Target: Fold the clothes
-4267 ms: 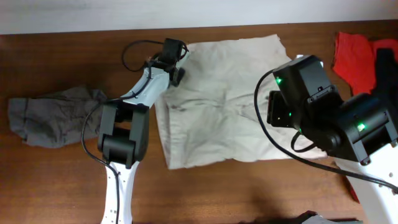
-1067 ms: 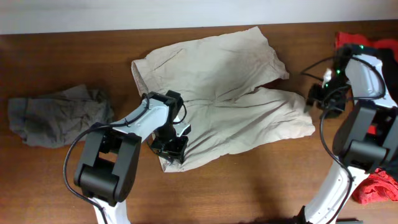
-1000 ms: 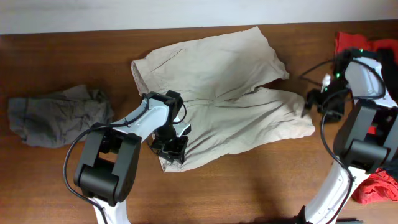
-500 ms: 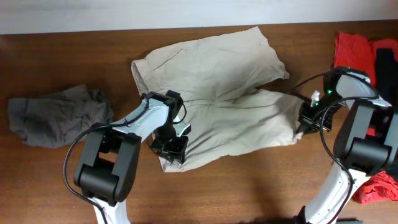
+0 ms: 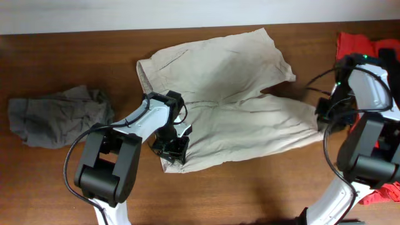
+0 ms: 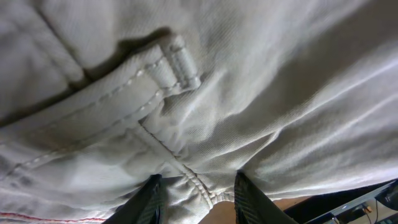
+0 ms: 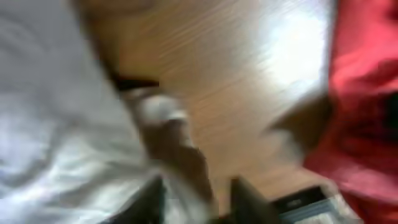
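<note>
L gripper (image 6: pixel 198 186) part open on beige shorts (image 5: pixel 231 112) at waistband; R gripper (image 5: pixel 325 117) state can't tell (blur), so leg hem beside it could slip & bunch.

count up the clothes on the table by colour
beige shorts: 1
gray garment: 1
red garment, top right: 1
red piece, lower right edge, partly hidden by the arm, possibly a separate garment: 1
black garment: 1
total: 5

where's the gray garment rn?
Overhead view: crumpled gray garment lies at the table's far left, beside the left arm, apart from the beige shorts.
</note>
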`<state>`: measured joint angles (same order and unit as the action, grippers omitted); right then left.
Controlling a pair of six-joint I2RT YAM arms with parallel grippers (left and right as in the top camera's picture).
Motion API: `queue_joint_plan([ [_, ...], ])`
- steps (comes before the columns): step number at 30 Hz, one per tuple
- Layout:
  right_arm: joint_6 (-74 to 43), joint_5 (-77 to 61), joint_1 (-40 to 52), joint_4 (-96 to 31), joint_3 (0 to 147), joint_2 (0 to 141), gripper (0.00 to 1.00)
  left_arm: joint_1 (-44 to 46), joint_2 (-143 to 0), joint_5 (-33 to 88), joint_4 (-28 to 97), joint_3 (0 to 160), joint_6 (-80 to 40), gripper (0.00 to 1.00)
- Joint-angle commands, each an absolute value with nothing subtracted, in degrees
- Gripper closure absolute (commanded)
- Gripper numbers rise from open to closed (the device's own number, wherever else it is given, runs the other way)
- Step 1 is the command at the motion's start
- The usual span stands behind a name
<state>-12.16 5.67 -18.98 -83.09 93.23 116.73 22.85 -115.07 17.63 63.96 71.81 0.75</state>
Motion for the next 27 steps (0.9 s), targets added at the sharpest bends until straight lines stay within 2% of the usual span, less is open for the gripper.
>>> queue_joint_plan([
  [1,-14.52,12.78,-19.46,-83.18,94.19,115.44,0.53,22.2,-117.49,12.01,63.7,69.36,0.64,0.63],
  [4,-14.46,10.5,-19.46,-83.22,94.59,115.39,0.53,21.93,-117.38,11.99,65.54,71.05,0.71,0.64],
  [5,-13.5,7.7,-19.46,-83.11,94.85,115.07,0.53,21.76,-117.08,11.99,66.63,72.44,0.86,0.68],
  [8,-9.8,1.45,-19.27,-82.63,94.91,112.9,0.54,21.06,-115.04,11.62,69.69,76.34,0.86,0.73],
  [13,-3.22,-10.57,-17.85,-81.03,94.94,101.12,0.53,20.56,-102.74,8.1,73.93,82.94,0.16,0.74],
  [21,-3.18,-13.96,-10.81,-76.79,94.94,74.78,0.37,20.56,-74.17,-9.19,69.45,83.79,-6.94,0.72],
  [22,-3.18,-13.93,-9.61,-76.18,94.94,72.34,0.34,20.56,-71.61,-9.54,68.97,83.79,-6.92,0.65],
  [23,-3.18,-13.93,-8.12,-75.42,94.94,69.49,0.24,20.56,-68.77,-9.52,68.69,83.79,-6.92,0.59],
  [25,-3.18,-13.89,-5.76,-73.93,94.94,65.14,0.12,20.56,-64.05,-9.5,68.66,83.79,-6.9,0.41],
  [27,-3.22,-13.93,-3.86,-72.53,94.94,61.58,0.08,20.56,-60.47,-9.52,69.8,83.79,-6.85,0.06],
])
